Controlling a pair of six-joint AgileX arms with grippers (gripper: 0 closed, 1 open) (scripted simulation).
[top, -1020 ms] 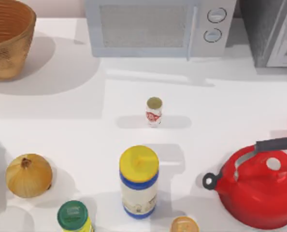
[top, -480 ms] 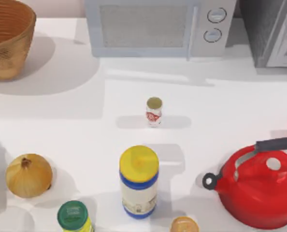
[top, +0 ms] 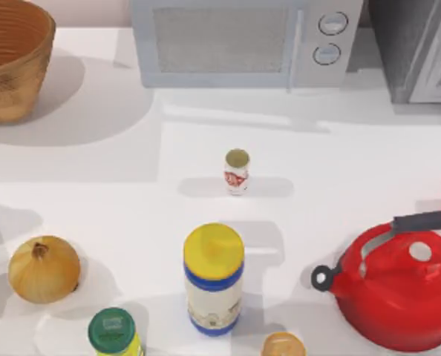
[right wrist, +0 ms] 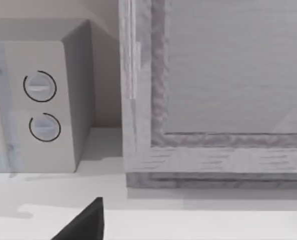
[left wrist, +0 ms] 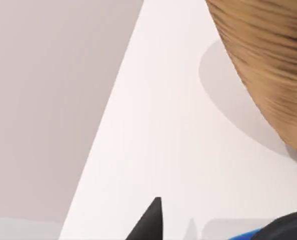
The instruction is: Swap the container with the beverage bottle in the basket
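- From above, on the white worktop: the beverage bottle upright near the middle, alone, well apart from the basket at the far left corner. Not yet picked up, not yet in the basket; by the look of it, the whole swap left to do.
- No container to be made out inside the basket from this angle; inner walls partly cut off by the edge of the view.
- Around the bottle: a tall yellow-lidded jar in front of it, an onion at the near left, a green-lidded jar and a small tan lid at the near edge, a red kettle at the near right, a microwave along the back.
- Straight line from bottle to basket open across bare worktop; likely nothing in the way there. Tall jar and kettle the likeliest things to knock on a reach from the near side.
- From the left wrist: the basket's woven outer wall close by, with its shadow on the worktop; a dark fingertip of the left claw low in the picture. Cannot tell whether apart or together.
- From the right wrist: the microwave's two dials and a grey cabinet beside it; one dark fingertip of the right claw near the worktop. Cannot tell its state either.
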